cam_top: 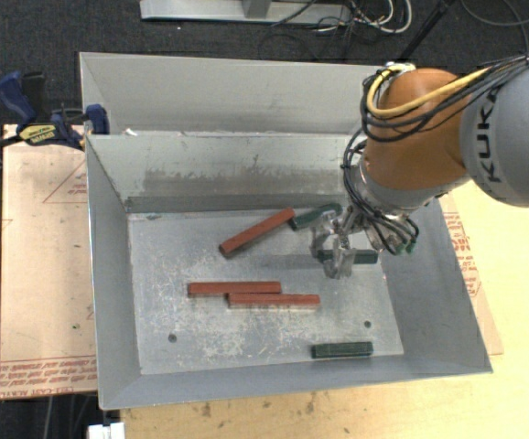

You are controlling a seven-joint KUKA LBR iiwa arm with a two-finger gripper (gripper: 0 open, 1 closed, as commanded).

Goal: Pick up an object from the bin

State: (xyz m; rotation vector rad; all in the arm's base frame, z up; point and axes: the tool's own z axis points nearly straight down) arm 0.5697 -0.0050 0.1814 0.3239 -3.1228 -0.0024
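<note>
Gripper (338, 256): was low over the bin floor, right of centre, under the orange wrist cover (411, 140).
Gripper state: couldn't tell if it was released or clenched, because cables and the wrist cluttered the tip. Couldn't tell if anything was held.
Rear green bar (315, 216): dark green, short, and the closest thing. It lay just up-left of the gripper near the foot of the back wall, with its right end hidden under the wrist. Contact with the gripper: couldn't tell.
Green piece (367, 257): small, dark green, just right of the gripper and mostly hidden by it. Shape unclear.
Tilted red-brown bar (257, 233): long and flat on the floor to the gripper's left. It was angled, with its upper-right end just beside the rear green bar.
Upper red-brown bar (234, 289): lay level mid-floor, below-left of the gripper and apart from it.
Lower red-brown bar (274, 300): parallel to the upper one, offset to the right, long sides touching or nearly so.
Front green bar (341, 349): dark green, lay level near the front wall, straight below the gripper and well apart from it.
Bin (109, 245): grey metal with sloped walls and a scuffed floor.
Arm (512, 144): grey link with KUKA lettering that entered from the right, with yellow and black cables looped over the orange cover.
</note>
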